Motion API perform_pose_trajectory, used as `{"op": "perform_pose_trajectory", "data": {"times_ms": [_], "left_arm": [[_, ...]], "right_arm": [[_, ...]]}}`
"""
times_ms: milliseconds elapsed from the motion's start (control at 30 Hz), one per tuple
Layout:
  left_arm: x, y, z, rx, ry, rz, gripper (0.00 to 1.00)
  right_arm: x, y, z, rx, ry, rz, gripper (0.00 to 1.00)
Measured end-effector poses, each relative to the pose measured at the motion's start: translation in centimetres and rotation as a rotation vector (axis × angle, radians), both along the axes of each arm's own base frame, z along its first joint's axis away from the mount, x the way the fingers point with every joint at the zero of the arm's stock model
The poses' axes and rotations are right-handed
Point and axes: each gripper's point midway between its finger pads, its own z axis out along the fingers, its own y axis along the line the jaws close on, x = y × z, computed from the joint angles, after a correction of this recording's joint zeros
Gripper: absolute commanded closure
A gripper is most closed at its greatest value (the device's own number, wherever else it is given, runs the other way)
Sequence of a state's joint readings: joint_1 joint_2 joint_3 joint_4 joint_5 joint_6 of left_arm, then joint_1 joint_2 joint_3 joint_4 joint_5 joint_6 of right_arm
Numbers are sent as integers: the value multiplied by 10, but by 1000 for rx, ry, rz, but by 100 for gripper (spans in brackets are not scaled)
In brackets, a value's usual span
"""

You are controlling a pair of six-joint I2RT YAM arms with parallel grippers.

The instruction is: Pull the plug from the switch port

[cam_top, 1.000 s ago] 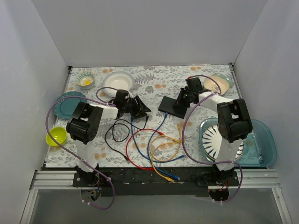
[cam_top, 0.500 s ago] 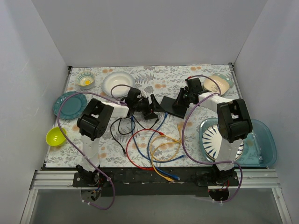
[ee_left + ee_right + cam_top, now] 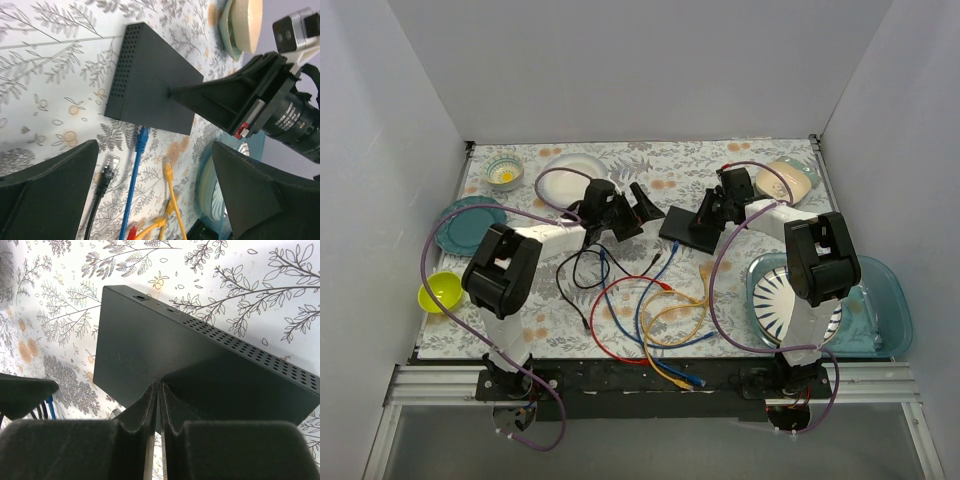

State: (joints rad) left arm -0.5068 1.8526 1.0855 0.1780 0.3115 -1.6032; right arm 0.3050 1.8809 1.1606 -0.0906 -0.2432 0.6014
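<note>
The switch [image 3: 686,229] [image 3: 155,75] [image 3: 150,340] lies flat on the floral cloth, right of centre. A blue cable's plug [image 3: 142,136] [image 3: 671,248] sits in a port on its near edge. My right gripper [image 3: 713,212] [image 3: 159,383] is shut, with its tips pressed down on the switch's top; it also shows in the left wrist view [image 3: 172,91]. My left gripper [image 3: 632,207] [image 3: 155,150] hangs wide open just left of the switch. Between its fingers [image 3: 55,180] lie the blue plug, a loose black plug [image 3: 110,165] and a yellow plug [image 3: 168,172], none of them held.
Red, yellow, blue and black cables [image 3: 650,305] loop across the near middle. A white plate [image 3: 572,170], a small bowl [image 3: 503,172], a teal plate [image 3: 455,225] and a yellow-green bowl [image 3: 438,292] stand on the left. A tan bowl [image 3: 790,180] and a teal tray [image 3: 885,310] with a striped plate are on the right.
My left gripper has opened wide and swung right and farther back, up beside the switch. My right gripper has stayed pressed on the switch.
</note>
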Motion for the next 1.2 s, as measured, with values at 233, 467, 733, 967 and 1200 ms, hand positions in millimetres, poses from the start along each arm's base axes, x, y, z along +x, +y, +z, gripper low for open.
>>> {"op": "perform_pose_trajectory", "data": {"times_ms": [233,467,733,967,1200], "left_arm": [[-29,-32,-18,-85,55,-152,34],[-56,-54,-40,-108,105,-276,52],[-54,-52,-62,-93,145,-262,63],[-35,-60,-64,-108,138,-219,64],[-20,-65,-66,-109,131,-184,69]], "right_arm": [[0,0,0,0,-1,1,86],[0,0,0,1,-3,3,86],[0,0,0,2,-4,3,86],[0,1,0,4,-5,4,86],[0,1,0,6,-7,6,87]]}}
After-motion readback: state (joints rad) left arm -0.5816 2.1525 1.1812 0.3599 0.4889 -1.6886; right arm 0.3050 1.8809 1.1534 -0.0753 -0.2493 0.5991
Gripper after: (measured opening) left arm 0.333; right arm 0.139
